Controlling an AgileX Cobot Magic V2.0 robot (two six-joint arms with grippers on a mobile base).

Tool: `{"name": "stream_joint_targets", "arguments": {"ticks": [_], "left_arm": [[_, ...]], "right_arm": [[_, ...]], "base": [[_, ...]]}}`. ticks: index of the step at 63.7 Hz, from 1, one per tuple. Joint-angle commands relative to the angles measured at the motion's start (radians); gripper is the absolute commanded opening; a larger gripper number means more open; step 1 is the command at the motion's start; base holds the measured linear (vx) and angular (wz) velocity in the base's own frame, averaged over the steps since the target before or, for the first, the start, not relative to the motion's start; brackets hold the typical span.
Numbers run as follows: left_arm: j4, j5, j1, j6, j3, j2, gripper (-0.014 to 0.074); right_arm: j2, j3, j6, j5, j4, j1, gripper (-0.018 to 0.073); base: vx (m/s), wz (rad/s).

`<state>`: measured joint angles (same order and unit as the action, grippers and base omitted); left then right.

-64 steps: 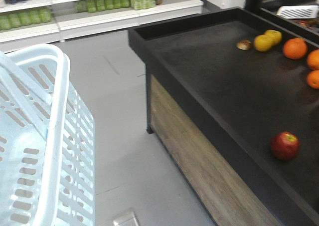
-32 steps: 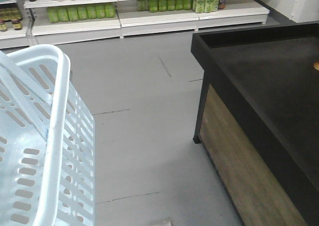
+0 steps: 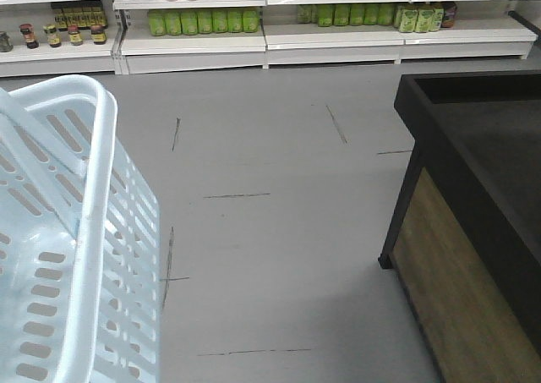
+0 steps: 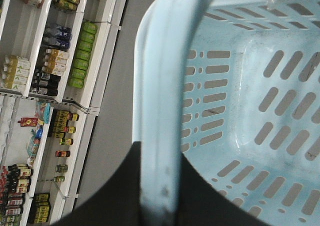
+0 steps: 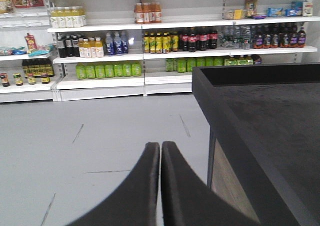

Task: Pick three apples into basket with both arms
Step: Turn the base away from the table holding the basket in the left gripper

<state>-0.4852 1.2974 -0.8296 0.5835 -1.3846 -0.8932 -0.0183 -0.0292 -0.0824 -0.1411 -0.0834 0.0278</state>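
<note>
Beside table (image 5: 260,121) edge: left tool (image 4: 159,198) tight on basket (image 4: 250,86), right tool (image 5: 160,151) closed.

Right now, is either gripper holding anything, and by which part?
The left gripper holds the pale blue slotted plastic basket by its arched handle. The right gripper is shut with nothing between its fingers.

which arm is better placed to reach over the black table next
Right. The right gripper is empty and shut, with the table close ahead on its side. The left gripper seems clamped on the basket handle, so it is likely tied up.
</note>
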Motion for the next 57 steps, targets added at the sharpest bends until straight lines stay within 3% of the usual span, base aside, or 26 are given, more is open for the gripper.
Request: {"name": "stream_joint_targets", "arguments": {"ticks": [1, 57], "left_arm": [[-0.033, -0.069, -0.005, -0.008, -0.025, 0.004, -0.0006], [-0.033, -0.069, -0.005, -0.008, -0.025, 0.004, -0.0006]], "right_arm": [[-0.007, -0.012, 0.007, 0.076, -0.001, -0.004, -0.0009], [-0.007, -0.012, 0.007, 0.076, -0.001, -0.004, -0.0009]], "base": [[0.14, 0.16], [0.17, 0.1]]}}
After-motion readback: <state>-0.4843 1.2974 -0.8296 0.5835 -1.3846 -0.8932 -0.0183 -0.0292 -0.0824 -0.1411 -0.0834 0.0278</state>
